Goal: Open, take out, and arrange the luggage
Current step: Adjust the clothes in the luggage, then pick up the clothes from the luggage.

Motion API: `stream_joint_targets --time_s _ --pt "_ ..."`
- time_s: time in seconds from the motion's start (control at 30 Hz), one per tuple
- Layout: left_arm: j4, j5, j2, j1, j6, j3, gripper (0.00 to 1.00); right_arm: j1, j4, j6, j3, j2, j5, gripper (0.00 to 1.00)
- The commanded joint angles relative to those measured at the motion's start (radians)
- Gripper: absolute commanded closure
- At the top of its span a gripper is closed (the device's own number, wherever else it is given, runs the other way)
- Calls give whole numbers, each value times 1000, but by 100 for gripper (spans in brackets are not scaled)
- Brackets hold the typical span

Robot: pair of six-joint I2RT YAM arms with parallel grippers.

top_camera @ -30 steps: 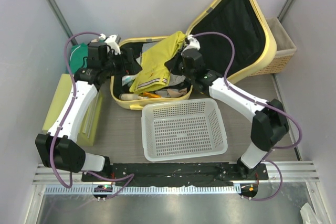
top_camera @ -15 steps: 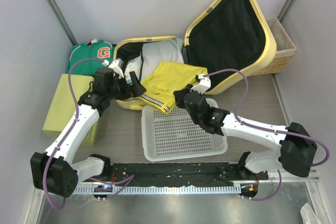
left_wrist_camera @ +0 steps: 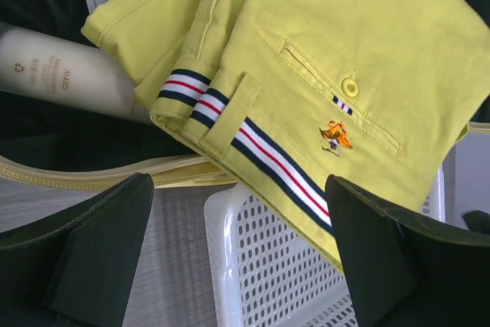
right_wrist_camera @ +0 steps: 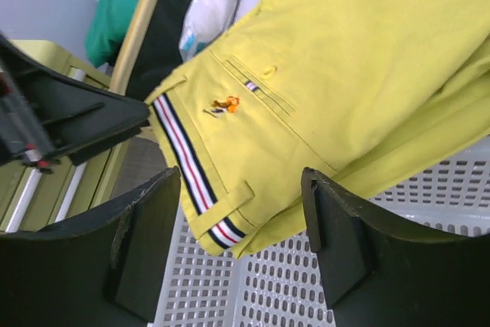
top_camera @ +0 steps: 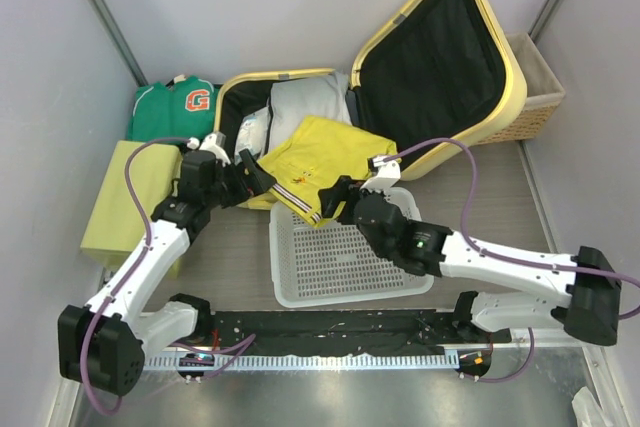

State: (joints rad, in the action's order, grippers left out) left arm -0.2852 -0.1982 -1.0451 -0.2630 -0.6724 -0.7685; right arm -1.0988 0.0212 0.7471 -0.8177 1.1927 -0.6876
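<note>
While both grippers hold their fingers apart, the pale yellow hard-shell luggage (top_camera: pixel 440 57) lies open at the far middle of the table (top_camera: pixel 500 187), lid propped up to the right (black lining showing) and clothes (top_camera: pixel 300 102) heaped in its lower shell. Yellow trousers (top_camera: pixel 325 157) with striped trim drape from its near rim onto a white perforated basket (top_camera: pixel 340 257). The left gripper (left_wrist_camera: pixel 239 189) hovers near the near-left rim; the right gripper (right_wrist_camera: pixel 239 181), above the basket, clamps nothing.

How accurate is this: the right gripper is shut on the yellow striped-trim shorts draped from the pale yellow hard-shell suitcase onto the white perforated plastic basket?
Wrong on the grip: the right wrist view shows the right gripper open, jaws spread, not clamping the yellow shorts. They do drape from the pale yellow suitcase onto the white basket.
</note>
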Motion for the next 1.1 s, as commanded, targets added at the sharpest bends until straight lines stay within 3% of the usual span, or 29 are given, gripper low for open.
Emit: stream_joint_targets --time_s 0.0,0.1,0.17,0.33,0.6,0.8,1.07 --pt "124 -9 19 4 -85 35 0 -15 77 -201 -1 -100 -57 27" --pt "149 -47 16 4 -119 51 0 -1 37 -395 -87 -76 65 20" --pt "170 -75 10 4 -141 64 0 40 -97 -466 -220 -38 191 16" --pt "253 -104 0 -2 -225 115 0 360 -259 -480 -464 131 566 14" --pt "291 -106 -62 -35 -273 127 3 655 -368 -594 -778 428 984 13" --pt "328 -101 -102 -71 -300 129 11 731 -562 -719 -1035 691 1053 13" --pt "316 -76 -136 -125 -323 146 11 743 -685 -796 -1114 829 1066 14"
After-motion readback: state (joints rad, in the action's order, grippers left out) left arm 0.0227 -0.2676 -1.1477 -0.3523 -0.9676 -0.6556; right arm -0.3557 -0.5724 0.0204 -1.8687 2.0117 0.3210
